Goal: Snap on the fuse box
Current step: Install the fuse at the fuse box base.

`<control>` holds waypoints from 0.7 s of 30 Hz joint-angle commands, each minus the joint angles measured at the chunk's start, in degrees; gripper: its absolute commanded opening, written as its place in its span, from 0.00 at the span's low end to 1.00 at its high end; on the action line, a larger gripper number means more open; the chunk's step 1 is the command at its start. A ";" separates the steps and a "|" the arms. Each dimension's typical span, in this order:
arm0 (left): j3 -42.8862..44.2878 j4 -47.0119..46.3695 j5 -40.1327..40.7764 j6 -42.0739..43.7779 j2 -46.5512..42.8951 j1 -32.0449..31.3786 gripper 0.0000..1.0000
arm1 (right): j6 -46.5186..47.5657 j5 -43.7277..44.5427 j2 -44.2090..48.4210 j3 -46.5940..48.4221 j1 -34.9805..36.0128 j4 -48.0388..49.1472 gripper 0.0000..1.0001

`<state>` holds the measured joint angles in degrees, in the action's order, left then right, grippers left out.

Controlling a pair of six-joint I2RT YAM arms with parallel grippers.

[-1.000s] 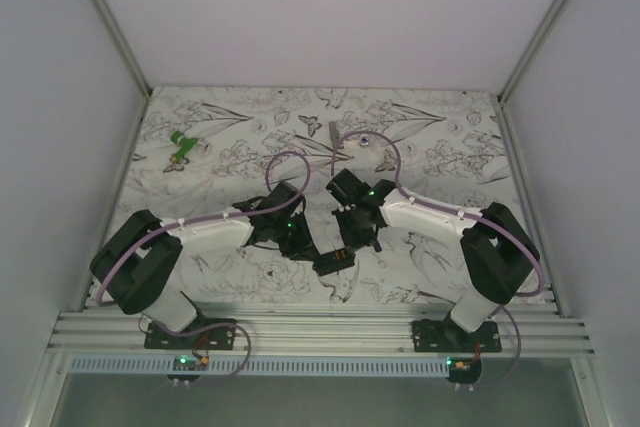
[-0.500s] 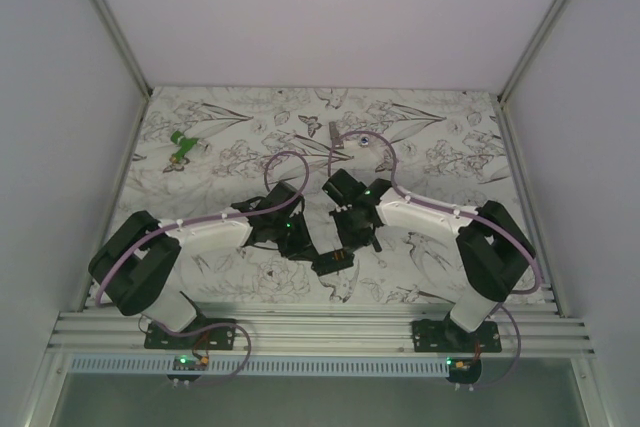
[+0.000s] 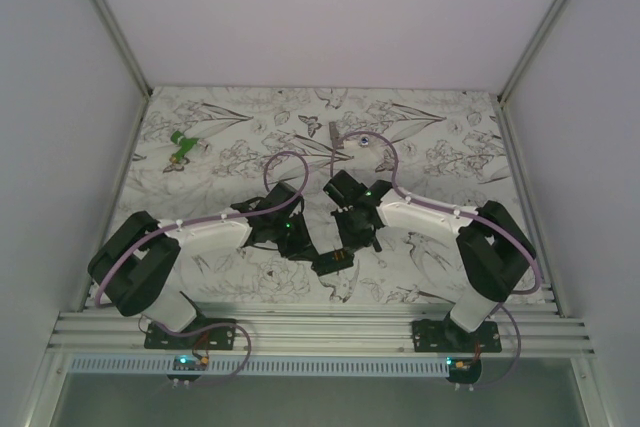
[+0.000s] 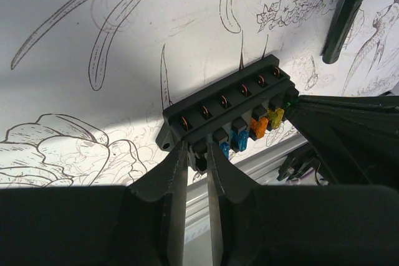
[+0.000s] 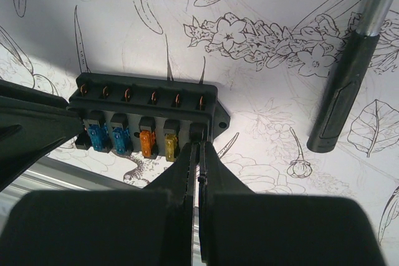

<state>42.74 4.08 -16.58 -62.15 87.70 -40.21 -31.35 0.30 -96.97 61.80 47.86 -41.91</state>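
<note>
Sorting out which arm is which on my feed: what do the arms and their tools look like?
They match. The left arm and right arm have white forearm shells between bulky black joints, a lilac cable running along each, and a small green light near the wrist. The left tool and right tool are matte black, tapering to narrow tips.
</note>
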 commanded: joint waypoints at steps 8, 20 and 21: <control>-3.29 11.03 7.71 1.77 0.67 1.38 0.13 | 3.36 13.28 -10.47 -8.75 -1.35 -10.60 0.00; -2.98 10.90 7.72 1.65 1.06 1.34 0.13 | 2.89 11.86 -16.87 -4.39 3.42 -8.81 0.00; -3.02 10.95 7.77 1.66 0.95 1.25 0.13 | 2.71 11.90 -17.75 -4.19 3.73 -8.49 0.00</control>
<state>42.61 3.97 -16.60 -62.39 87.68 -40.16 -30.85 2.44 -100.01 65.10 49.95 -44.49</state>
